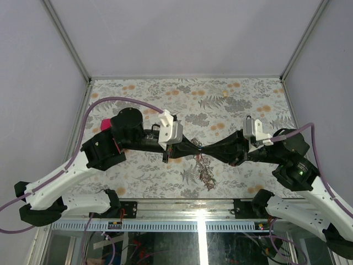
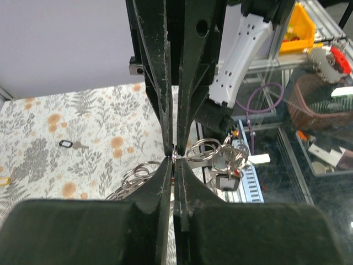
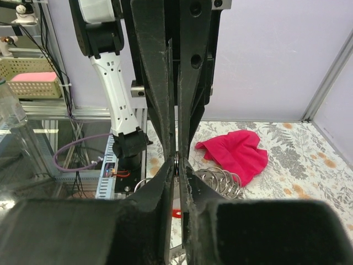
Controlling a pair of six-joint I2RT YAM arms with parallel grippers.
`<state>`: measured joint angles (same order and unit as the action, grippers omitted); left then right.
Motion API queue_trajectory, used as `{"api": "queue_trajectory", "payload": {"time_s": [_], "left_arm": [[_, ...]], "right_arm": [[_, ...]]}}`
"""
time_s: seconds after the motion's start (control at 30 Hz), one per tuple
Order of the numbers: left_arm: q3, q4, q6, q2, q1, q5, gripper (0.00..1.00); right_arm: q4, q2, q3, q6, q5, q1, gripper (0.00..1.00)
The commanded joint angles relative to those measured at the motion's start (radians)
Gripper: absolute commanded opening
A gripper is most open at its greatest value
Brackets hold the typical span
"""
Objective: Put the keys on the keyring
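My left gripper (image 1: pixel 197 148) and right gripper (image 1: pixel 206 149) meet tip to tip above the middle of the table. Each is shut on a thin bit of the grey keyring (image 1: pixel 202 160), which hangs between them. In the left wrist view the left gripper (image 2: pixel 174 161) pinches the wire, with a bunch of keys (image 2: pixel 222 161) and a black tag to the right and coiled rings to the left. The right wrist view has the right gripper (image 3: pixel 176 163) closed on the same wire, with rings (image 3: pixel 218 182) fanned beside it. A loose key with a black tag (image 2: pixel 70 144) lies on the table.
A magenta cloth (image 1: pixel 105 122) (image 3: pixel 234 150) lies at the table's left, partly under the left arm. A small cream-tagged key (image 1: pixel 225 94) sits near the back. A yellow tag (image 2: pixel 3 180) shows at the left wrist view's edge. Grey walls enclose three sides.
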<state>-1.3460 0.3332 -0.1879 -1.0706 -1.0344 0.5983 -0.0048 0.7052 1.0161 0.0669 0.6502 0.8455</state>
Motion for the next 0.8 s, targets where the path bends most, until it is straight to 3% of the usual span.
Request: {"api": "queue_trajectory", "payload": {"time_s": [0.0, 0.1, 0.33, 0.6, 0.77], "left_arm": [[-0.175, 0.310, -0.161, -0.071, -0.001, -0.021, 0.00], [-0.280, 0.484, -0.242, -0.131, -0.002, -0.049, 0.00], [-0.449, 0.717, -0.330, -0.242, -0.004, -0.120, 0.00], [-0.490, 0.754, -0.333, -0.267, -0.013, -0.171, 0.00], [-0.499, 0.758, -0.330, -0.273, -0.018, -0.175, 0.00]], "right_arm": [[-0.031, -0.022, 0.059, -0.058, -0.030, 0.003, 0.18], [-0.132, -0.014, 0.086, -0.100, -0.045, 0.004, 0.28], [-0.219, 0.029, 0.085, -0.154, -0.066, 0.005, 0.39], [-0.214, 0.095, 0.059, -0.194, -0.020, 0.005, 0.46], [-0.185, 0.121, 0.044, -0.188, 0.005, 0.005, 0.44]]}}
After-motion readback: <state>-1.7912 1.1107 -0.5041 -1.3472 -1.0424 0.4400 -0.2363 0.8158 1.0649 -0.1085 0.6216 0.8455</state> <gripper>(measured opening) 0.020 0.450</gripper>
